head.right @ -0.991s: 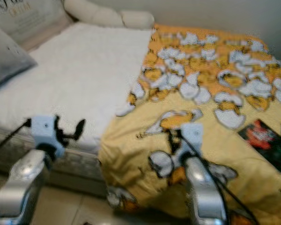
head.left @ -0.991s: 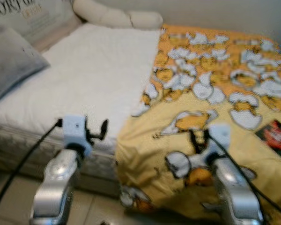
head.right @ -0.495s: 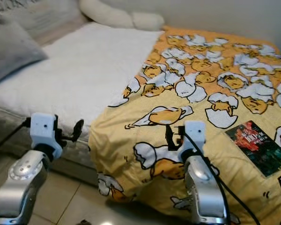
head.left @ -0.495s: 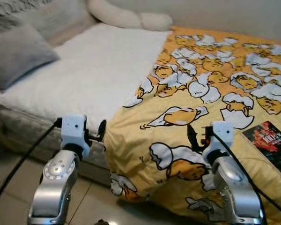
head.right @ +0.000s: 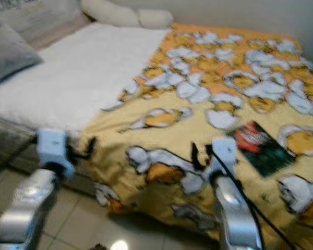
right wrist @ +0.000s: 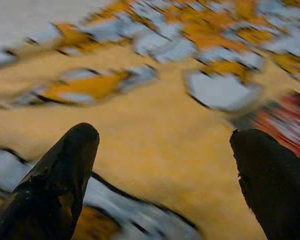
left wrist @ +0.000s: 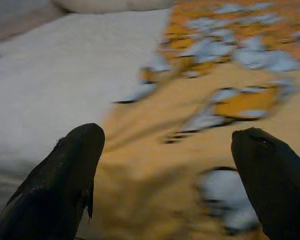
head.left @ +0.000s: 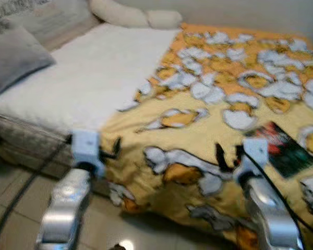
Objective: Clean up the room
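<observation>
So the thing to grab here looks like the flat dark book or magazine with a red-and-green cover (head.left: pixel 280 148), lying on the yellow egg-print blanket (head.left: pixel 198 135) at the right middle of the left eye frame. It's sitting just up and to the right of the right gripper (head.left: pixel 227 154), its long axis running diagonally from upper left to lower right. That gripper is way nearer than the left gripper (head.left: pixel 110 148), which is hovering at the blanket's edge, lower left. Both are spread wide, gripping nothing. Frames are blurry, so I'm guessing on "book". Compared with half a second ago, the whole view is swinging, and the book is now sitting closer to the right gripper.
</observation>
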`<state>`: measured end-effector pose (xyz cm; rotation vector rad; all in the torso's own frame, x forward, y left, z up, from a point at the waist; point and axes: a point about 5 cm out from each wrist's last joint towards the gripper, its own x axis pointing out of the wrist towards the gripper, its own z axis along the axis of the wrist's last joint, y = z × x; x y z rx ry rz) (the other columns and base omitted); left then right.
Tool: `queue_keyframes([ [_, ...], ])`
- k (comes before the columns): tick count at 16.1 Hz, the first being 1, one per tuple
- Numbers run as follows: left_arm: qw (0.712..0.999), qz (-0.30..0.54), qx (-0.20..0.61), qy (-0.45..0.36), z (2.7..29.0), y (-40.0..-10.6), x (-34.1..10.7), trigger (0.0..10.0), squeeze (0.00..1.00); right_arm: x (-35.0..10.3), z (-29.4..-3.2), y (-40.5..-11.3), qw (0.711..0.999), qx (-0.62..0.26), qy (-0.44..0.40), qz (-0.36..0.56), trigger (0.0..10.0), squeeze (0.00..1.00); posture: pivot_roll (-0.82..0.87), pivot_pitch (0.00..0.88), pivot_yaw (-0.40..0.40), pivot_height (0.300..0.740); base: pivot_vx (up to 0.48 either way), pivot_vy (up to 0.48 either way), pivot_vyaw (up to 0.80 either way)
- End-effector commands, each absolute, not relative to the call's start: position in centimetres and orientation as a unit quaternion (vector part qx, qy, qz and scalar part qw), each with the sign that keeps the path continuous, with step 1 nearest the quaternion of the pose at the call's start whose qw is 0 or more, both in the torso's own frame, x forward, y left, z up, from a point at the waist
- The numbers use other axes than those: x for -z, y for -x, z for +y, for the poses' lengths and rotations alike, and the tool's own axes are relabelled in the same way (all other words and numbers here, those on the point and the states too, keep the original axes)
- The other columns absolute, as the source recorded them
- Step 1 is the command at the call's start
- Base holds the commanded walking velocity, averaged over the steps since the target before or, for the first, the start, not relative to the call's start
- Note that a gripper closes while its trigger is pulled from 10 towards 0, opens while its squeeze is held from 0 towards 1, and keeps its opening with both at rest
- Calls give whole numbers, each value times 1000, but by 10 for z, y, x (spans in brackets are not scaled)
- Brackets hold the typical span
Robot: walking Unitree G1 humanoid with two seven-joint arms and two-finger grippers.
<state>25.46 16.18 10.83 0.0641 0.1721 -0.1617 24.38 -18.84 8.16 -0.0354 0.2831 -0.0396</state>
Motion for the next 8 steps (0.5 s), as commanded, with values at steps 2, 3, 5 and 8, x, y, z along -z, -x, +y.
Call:
queue_keyframes([
  [2, 993, 79, 71, -42, 168, -255, -113, 10000, 1000, -88, -184, -246, 991, 8, 28, 131, 10000, 906, -47, 0, 22, 740, 0, -292, 800],
  [3, 994, 78, 71, -41, 168, -255, -113, 10000, 1000, -88, -183, -246, 991, 7, 29, 130, 10000, 906, -50, 0, 23, 740, 0, -292, 800],
  [5, 993, 81, 71, -41, 168, -254, -111, 10000, 1000, -90, -183, -248, 991, 8, 28, 129, 10000, 894, -54, 0, 19, 740, 0, -294, 800],
  [8, 994, 80, 66, -40, 167, -251, -111, 10000, 1000, -90, -186, -252, 991, 8, 31, 132, 10000, 482, -29, 0, -12, 740, 0, -296, 404],
])
